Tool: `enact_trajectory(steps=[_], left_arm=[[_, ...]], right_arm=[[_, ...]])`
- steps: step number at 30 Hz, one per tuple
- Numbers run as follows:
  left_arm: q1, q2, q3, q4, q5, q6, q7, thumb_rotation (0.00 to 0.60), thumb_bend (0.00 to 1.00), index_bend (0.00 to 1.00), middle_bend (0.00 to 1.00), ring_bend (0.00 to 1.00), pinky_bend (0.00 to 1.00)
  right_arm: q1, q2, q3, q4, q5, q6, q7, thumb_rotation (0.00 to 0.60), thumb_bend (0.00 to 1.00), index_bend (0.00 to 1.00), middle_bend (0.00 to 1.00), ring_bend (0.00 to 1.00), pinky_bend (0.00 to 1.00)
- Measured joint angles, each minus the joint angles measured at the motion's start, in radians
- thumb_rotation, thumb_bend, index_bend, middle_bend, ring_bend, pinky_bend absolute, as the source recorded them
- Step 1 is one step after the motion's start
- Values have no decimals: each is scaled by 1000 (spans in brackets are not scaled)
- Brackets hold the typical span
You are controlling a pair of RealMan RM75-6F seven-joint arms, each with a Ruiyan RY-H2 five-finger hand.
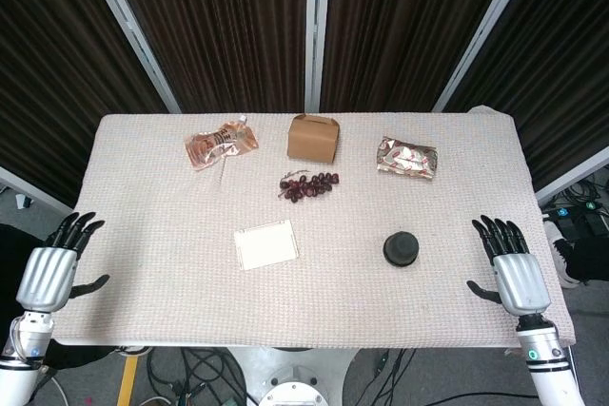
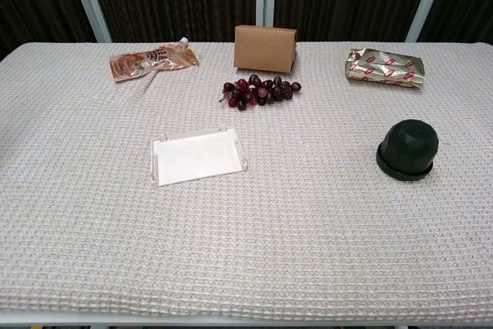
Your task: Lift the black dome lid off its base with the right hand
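Nearest the robot, the right hand [image 1: 509, 263] is held empty at the table's near right edge, fingers spread, well placed for a reach inward; the left hand [image 1: 55, 263] is likewise spread and empty at the near left edge. The black dome lid [image 2: 408, 146] is seated on its round black base [image 2: 406, 169], left of the right hand and untouched. Beyond lie a flat white plastic tray [image 2: 197, 157], a bunch of dark red grapes [image 2: 259, 91] and a brown cardboard box [image 2: 265, 48].
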Motion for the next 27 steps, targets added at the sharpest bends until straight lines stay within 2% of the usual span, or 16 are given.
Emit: enact_trajectory(steps=[15, 21, 27], left_arm=[[-3, 2, 2, 2, -3, -8, -6, 600, 23, 166, 107, 76, 304], [-1, -7, 7, 21, -2, -11, -17, 600, 23, 166, 107, 76, 305], [-4, -6, 7, 28, 1, -13, -21, 600, 23, 166, 107, 76, 304]], right_arm=[[14, -17, 6, 4, 28, -45, 0, 600, 24, 0, 50, 0, 0], [53, -38, 15, 19, 70, -149, 40, 600, 18, 0, 62, 0, 0], [109, -101, 26, 91, 105, -256, 114, 600, 19, 0, 72, 0, 0]])
